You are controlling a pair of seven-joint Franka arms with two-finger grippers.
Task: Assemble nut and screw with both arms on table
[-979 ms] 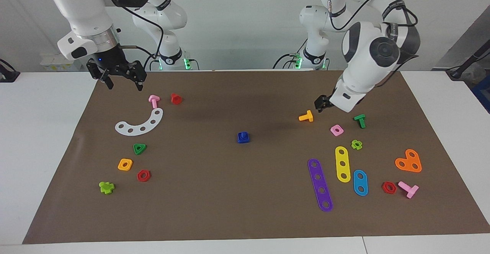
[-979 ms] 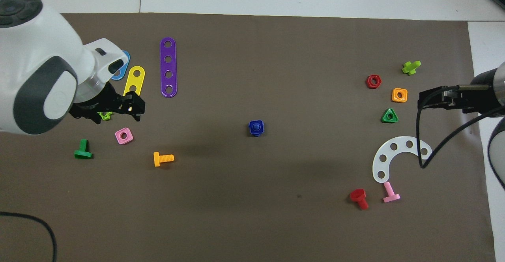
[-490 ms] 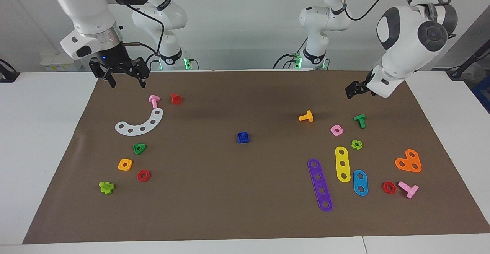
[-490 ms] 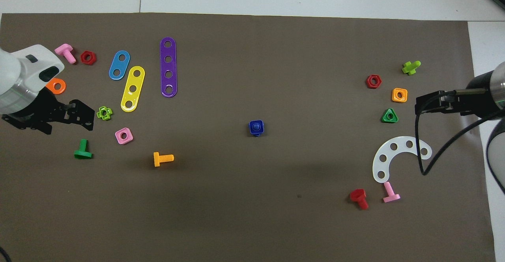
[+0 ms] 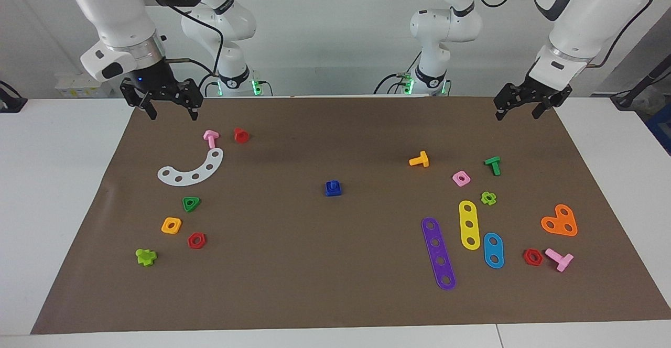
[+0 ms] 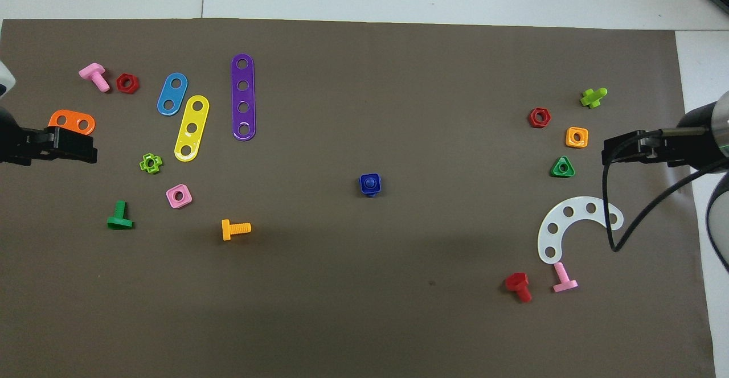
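Two hands hang raised and empty over the table's two ends, about midway front to back: the left hand [image 5: 522, 103] over the end on the left arm's side, its fingers spread apart, and the right hand [image 5: 166, 99] over the end on the right arm's side, fingers likewise apart, near the orange nut and green nut. The nut [image 5: 333, 190] and the screw [image 5: 332, 185] sit together as one dark-blue piece near the middle of the table [image 5: 335, 295], well apart from both hands and from every other toy; the screw's shaft appears to poke up through the nut's hole, so the joining looks finished. The step in hand, by my reading, is clearing away, and doing it well means holding both arms high and out toward those ends, so nothing sweeps low across the middle or brushes the loose parts near each end. Whether the thread is fully seated cannot be told from here; no further push on the piece looks needed.
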